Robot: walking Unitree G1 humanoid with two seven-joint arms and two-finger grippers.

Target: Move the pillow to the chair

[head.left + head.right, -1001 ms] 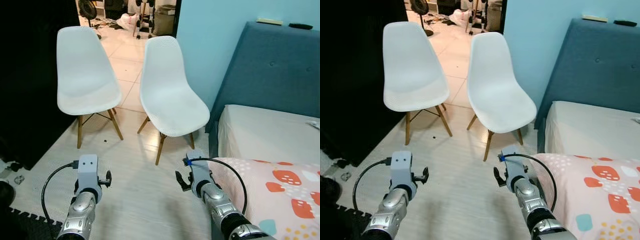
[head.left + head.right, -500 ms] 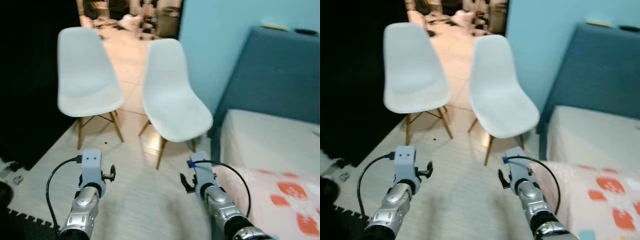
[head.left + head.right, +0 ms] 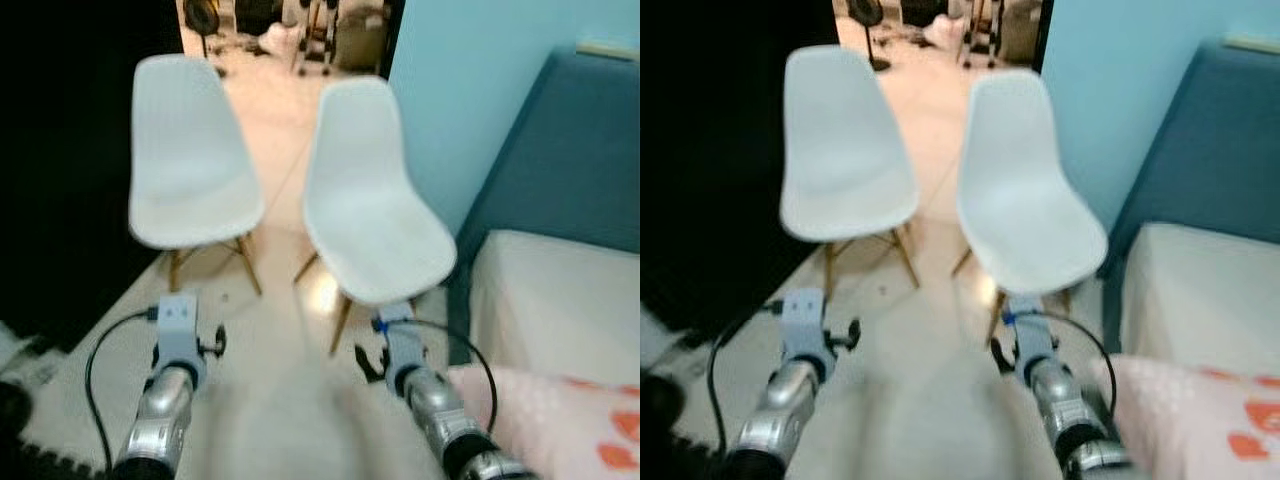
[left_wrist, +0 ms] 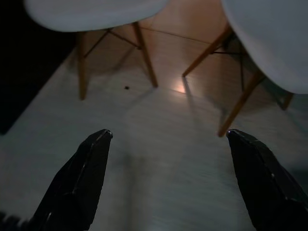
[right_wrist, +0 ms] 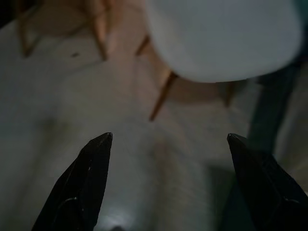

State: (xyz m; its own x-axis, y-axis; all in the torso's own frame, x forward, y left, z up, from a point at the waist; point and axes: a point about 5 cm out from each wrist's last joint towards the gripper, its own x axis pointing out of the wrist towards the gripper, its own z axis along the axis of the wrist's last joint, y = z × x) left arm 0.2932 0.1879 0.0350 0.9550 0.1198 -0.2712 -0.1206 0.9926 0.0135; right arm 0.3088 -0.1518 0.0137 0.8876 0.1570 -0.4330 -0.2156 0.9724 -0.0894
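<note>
Nothing moved yet, I judge: pillow [image 3: 560, 420] lies on the bed [image 3: 550, 290] at 4 o'clock, chairs [image 3: 375, 215] bare at 12. My left gripper [image 4: 166, 180] and right gripper [image 5: 168, 180] gape, empty.

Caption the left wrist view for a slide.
Left gripper open above the pale wood-look floor, facing the wooden legs of two white moulded plastic chairs.

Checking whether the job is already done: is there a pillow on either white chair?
No, the left chair and the right chair both have bare white seats in the left eye view.
</note>
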